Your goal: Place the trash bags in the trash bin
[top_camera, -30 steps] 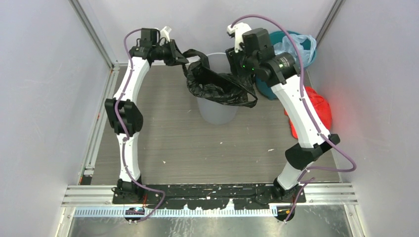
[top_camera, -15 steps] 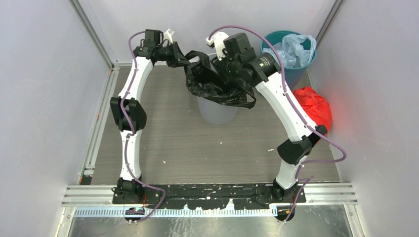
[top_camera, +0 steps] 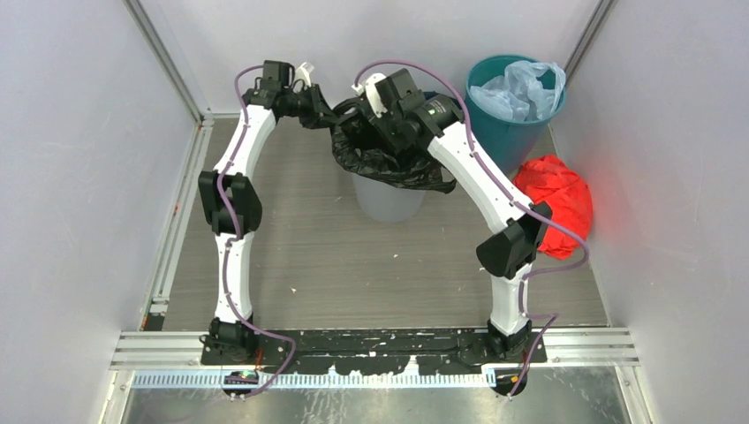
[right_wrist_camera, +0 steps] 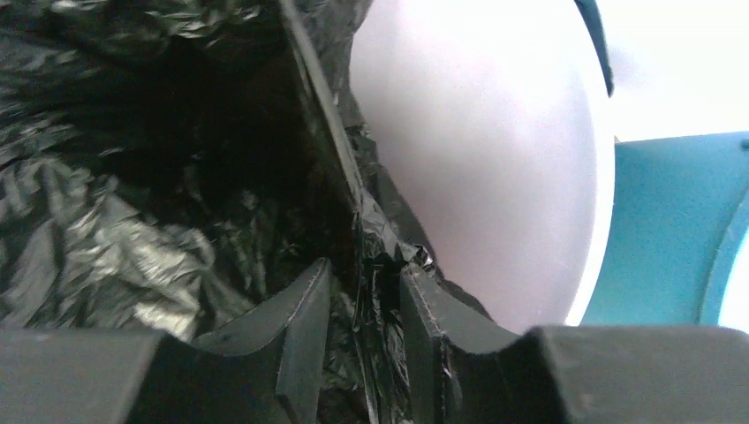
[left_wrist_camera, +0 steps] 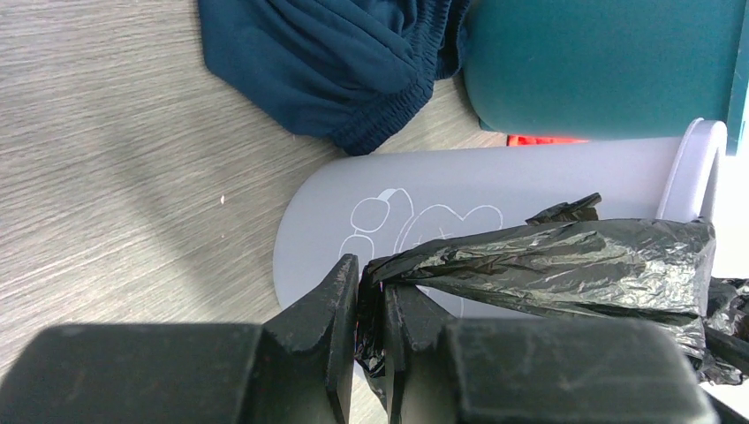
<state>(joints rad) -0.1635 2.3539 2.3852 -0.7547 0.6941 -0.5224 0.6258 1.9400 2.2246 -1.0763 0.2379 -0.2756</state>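
The black trash bag [top_camera: 389, 163] hangs bunched over the mouth of the light grey trash bin [top_camera: 387, 201] at the back middle. My left gripper [top_camera: 322, 110] is shut on the bag's left edge and holds it up beside the rim. In the left wrist view the fingers [left_wrist_camera: 340, 300] pinch the black film [left_wrist_camera: 565, 265] in front of the bin wall [left_wrist_camera: 495, 185]. My right gripper [top_camera: 389, 132] reaches down into the bag's mouth. There its jaws [right_wrist_camera: 364, 291] stand apart, with a fold of the bag [right_wrist_camera: 115, 221] lying loose between them beside the bin's inner wall [right_wrist_camera: 495, 159].
A teal bin [top_camera: 508, 124] with a pale blue plastic bag [top_camera: 517, 84] stands right of the grey bin. A red cloth bundle [top_camera: 556, 190] lies by the right wall. A dark blue cloth [left_wrist_camera: 336, 62] lies on the floor behind the bins. Walls close in on three sides.
My right arm has moved slightly left and down over the grey bin, into the bag's mouth. The left gripper has shifted slightly down, still holding the bag's edge.
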